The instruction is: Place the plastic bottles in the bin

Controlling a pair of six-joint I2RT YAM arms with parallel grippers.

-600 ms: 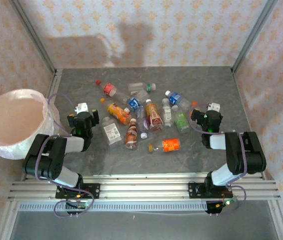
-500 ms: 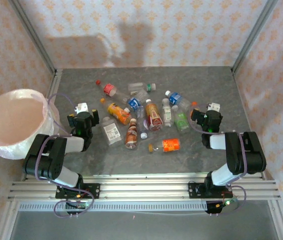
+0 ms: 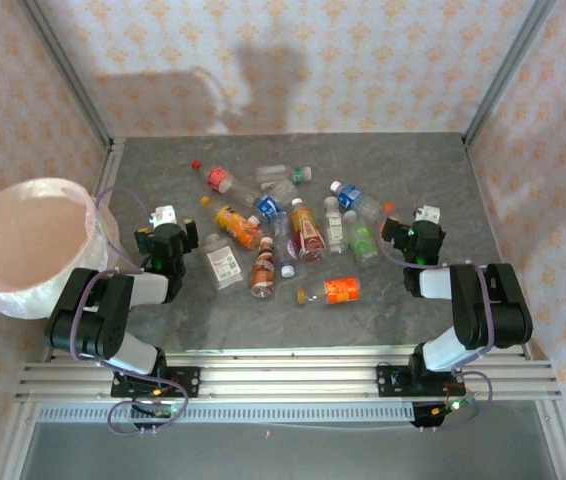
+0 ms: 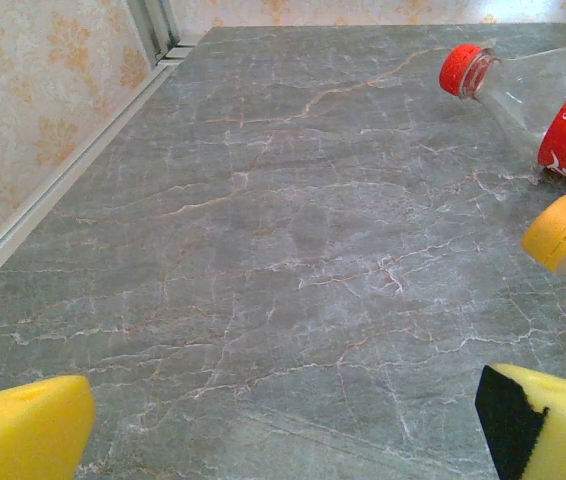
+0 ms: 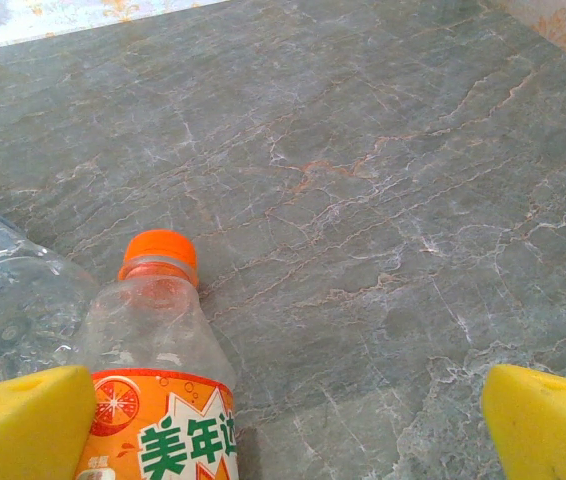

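Several plastic bottles [image 3: 303, 228] lie scattered on their sides across the middle of the grey marble table [image 3: 293, 320]. The bin [image 3: 28, 240], white-lined and pinkish inside, stands off the table's left edge. My left gripper [image 3: 167, 230] rests low at the left of the pile, open over bare table [image 4: 288, 430]; a red-capped bottle [image 4: 553, 100] and a yellow-capped one [image 4: 563, 230] lie ahead to its right. My right gripper [image 3: 418, 232] is open too [image 5: 283, 430]. An orange-capped, orange-labelled bottle [image 5: 158, 370] lies against its left finger [image 5: 23, 425], not clamped.
Patterned walls with metal posts [image 3: 68, 75] close in the table on three sides. A crumpled clear bottle [image 5: 13, 300] lies left of the orange-labelled one. Bare marble stretches ahead of both grippers and along the near edge by the arm bases [image 3: 153, 380].
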